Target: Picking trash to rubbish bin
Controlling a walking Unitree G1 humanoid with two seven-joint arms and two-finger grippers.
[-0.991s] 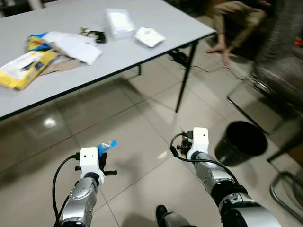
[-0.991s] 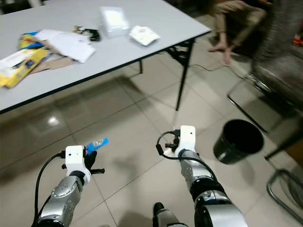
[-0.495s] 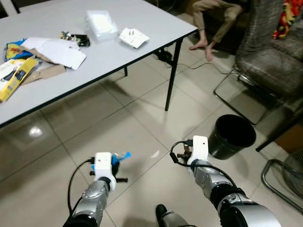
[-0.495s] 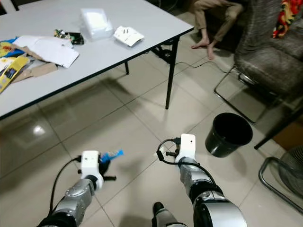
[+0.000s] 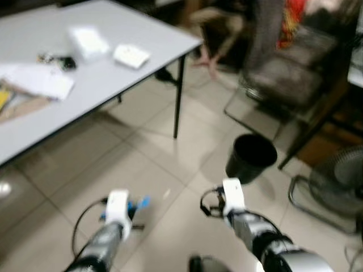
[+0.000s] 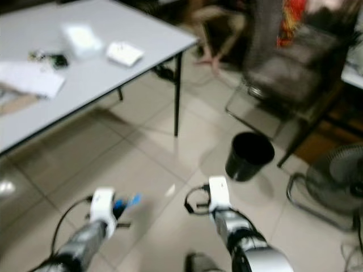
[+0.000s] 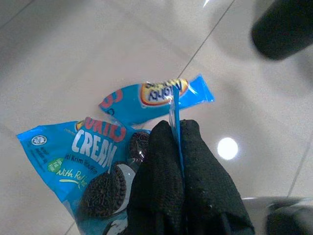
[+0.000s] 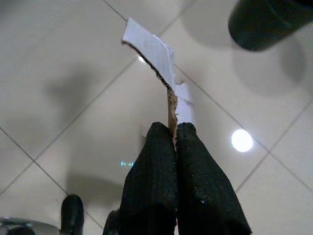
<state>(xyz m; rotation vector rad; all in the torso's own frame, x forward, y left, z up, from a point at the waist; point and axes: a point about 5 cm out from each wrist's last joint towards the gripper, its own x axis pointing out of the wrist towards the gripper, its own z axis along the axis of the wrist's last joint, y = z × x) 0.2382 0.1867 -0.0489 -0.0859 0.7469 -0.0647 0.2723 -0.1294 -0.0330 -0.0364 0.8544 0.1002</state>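
Head views blurred. Both arms are raised low in front of the robot, over a pale tiled floor.

The left gripper has its two black fingers pressed together on the edge of a blue cookie wrapper; the wrapper hangs crumpled past the fingertips, with printed dark sandwich cookies and the word "CREAM" legible. From the head camera the wrapper shows as a small blue patch just ahead of the left wrist.

The right gripper has its fingers closed on a torn scrap of cardboard, white on one face with a brown ragged edge, standing up from the fingertips.

A black rubbish bin stands upright and open on the floor, ahead and slightly right of the right gripper, well apart from both grippers. It sits near the leg of a chair and to the right of the corner leg of a grey table.

On the table near its far right corner lie a white packet and a clear plastic box; white papers lie further left. A fan stands at the right. A person's legs show behind the table, blurred.
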